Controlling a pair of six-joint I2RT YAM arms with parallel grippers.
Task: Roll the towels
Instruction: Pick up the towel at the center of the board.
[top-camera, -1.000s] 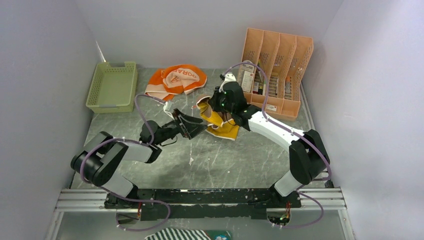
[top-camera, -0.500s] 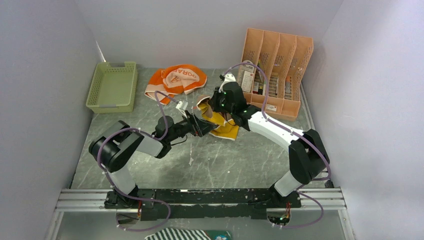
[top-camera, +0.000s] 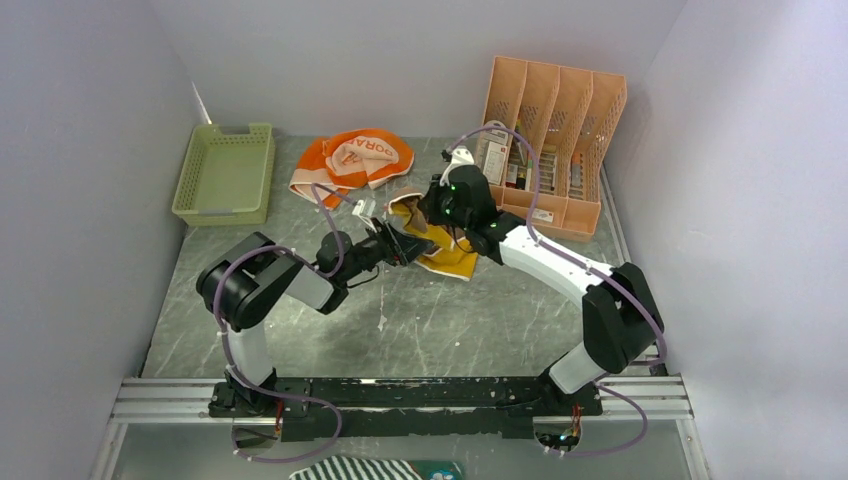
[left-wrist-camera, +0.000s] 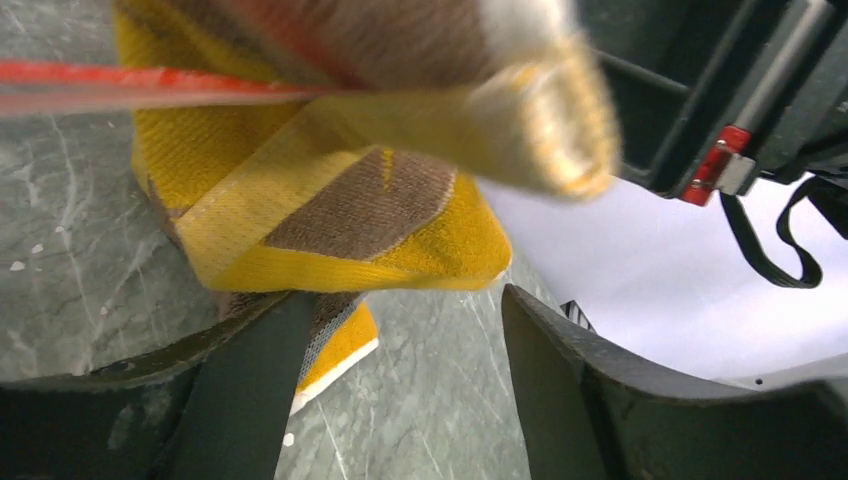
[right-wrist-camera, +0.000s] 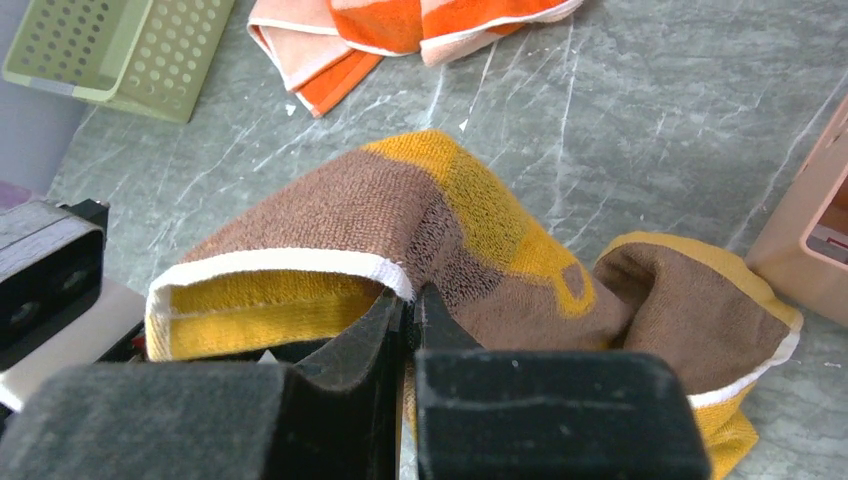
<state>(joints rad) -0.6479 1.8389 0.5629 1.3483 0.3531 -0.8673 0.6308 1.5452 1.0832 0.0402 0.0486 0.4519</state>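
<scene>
A grey-green table (top-camera: 450, 320) with pale marble-like veins fills the floor of a white-walled booth. At its far left corner sits a pale green plastic basket (top-camera: 215, 215) with perforated walls. Just right of the basket, along the far edge, an orange towel (top-camera: 352, 160) with a peach centre lies crumpled. Near the middle, a yellow and brown towel (top-camera: 450, 262) rests partly on the surface, its far end raised. A peach file organiser (top-camera: 560, 215) stands at the far right.

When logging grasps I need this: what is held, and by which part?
The right gripper pinches the yellow towel at its white-trimmed edge; the left gripper, jaws open, holds nothing.
</scene>
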